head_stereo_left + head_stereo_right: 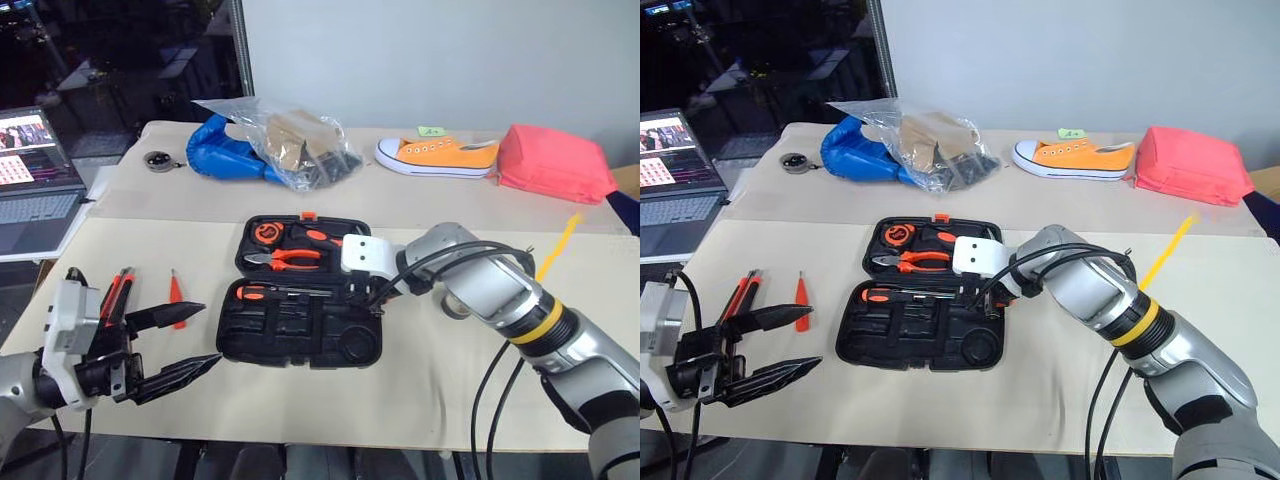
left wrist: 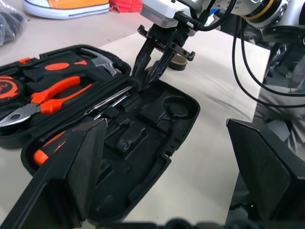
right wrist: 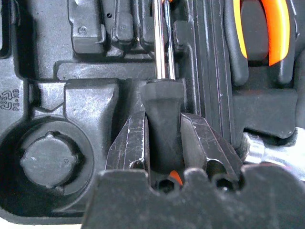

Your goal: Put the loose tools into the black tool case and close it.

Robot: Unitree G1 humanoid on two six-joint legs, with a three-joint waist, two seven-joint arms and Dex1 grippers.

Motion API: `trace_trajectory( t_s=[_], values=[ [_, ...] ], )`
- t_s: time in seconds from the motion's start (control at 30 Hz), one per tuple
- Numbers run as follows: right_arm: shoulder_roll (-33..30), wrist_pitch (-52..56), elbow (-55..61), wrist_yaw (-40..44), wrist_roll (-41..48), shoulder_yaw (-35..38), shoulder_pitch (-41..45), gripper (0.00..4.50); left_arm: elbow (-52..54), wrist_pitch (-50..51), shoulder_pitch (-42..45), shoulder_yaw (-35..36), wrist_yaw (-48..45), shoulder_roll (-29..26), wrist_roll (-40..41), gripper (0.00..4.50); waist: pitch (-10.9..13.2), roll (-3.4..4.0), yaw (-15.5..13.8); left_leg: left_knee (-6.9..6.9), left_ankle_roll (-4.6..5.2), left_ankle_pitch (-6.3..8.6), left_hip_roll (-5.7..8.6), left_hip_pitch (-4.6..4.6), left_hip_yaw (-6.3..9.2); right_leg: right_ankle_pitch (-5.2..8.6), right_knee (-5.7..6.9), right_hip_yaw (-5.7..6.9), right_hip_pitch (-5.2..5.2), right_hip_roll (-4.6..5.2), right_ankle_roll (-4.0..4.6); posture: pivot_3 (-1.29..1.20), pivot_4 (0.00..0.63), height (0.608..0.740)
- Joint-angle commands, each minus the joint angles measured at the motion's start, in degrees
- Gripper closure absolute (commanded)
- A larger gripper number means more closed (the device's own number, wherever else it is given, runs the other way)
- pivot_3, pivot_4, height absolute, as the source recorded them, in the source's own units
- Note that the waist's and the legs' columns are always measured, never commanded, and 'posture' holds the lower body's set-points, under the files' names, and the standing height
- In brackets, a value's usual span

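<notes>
Spread wide, the left hand (image 1: 185,340) is hovering over the near left of the surface (image 1: 440,390), gripping nothing, with the utility knife (image 1: 113,296) and small orange screwdriver (image 1: 176,296) lying just beyond it. Right of them, the black tool case (image 1: 300,330) is lying open, and the right hand (image 3: 163,143) is pinching the black handle of a long screwdriver (image 3: 162,105) over the case's near half. Farther back, pliers (image 1: 290,258) are sitting in the far half.
</notes>
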State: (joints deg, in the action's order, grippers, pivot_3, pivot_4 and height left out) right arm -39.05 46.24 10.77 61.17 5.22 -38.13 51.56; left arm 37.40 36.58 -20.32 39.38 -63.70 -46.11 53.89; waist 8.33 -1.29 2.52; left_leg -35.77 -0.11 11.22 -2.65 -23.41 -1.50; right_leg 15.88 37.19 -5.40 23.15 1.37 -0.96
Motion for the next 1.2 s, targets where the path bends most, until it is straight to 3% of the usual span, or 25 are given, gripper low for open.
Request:
trace_trajectory(
  t_s=[0.03,0.37,0.83,1.2],
  values=[
    [1.73,1.1,0.04,0.83,-1.69,-1.66,0.54,3.87,0.57,-2.18,-0.17,0.07,0.04,-0.07,-0.5,0.21,0.0,0.0,0.12,-0.01,0.0,0.0,-0.03,0.04,-0.01,-0.01,0.01,0.0,-0.02,-0.03,0.03,0.0,0.15,0.74],
    [4.52,5.55,4.18,1.6,-1.65,-1.02,0.07,3.87,-0.91,-4.13,0.67,-2.24,-0.08,-0.41,-1.94,0.21,-0.05,-0.05,0.29,-0.06,0.0,-0.01,-0.18,0.18,-0.16,-0.06,0.07,-0.01,-0.03,-0.27,0.21,0.0,0.15,0.74],
    [10.77,5.34,-1.57,0.43,-4.84,-3.64,0.55,3.87,-1.43,-4.94,0.91,-4.17,-0.22,-1.13,-2.41,0.21,-0.19,-0.29,1.63,-0.04,-0.01,0.0,-0.31,0.49,-0.12,0.08,0.66,-0.08,-0.03,-0.6,0.55,0.0,0.15,0.74],
    [16.5,5.28,-2.2,-0.55,-3.26,1.2,2.99,3.87,-1.48,-5.11,0.92,-5.05,0.18,-0.69,-2.55,0.21,-0.19,-0.29,2.96,-0.03,-0.01,0.0,-0.84,0.57,-0.11,0.15,0.87,-0.08,0.09,-1.19,0.89,0.0,0.15,0.74]
  ],
)
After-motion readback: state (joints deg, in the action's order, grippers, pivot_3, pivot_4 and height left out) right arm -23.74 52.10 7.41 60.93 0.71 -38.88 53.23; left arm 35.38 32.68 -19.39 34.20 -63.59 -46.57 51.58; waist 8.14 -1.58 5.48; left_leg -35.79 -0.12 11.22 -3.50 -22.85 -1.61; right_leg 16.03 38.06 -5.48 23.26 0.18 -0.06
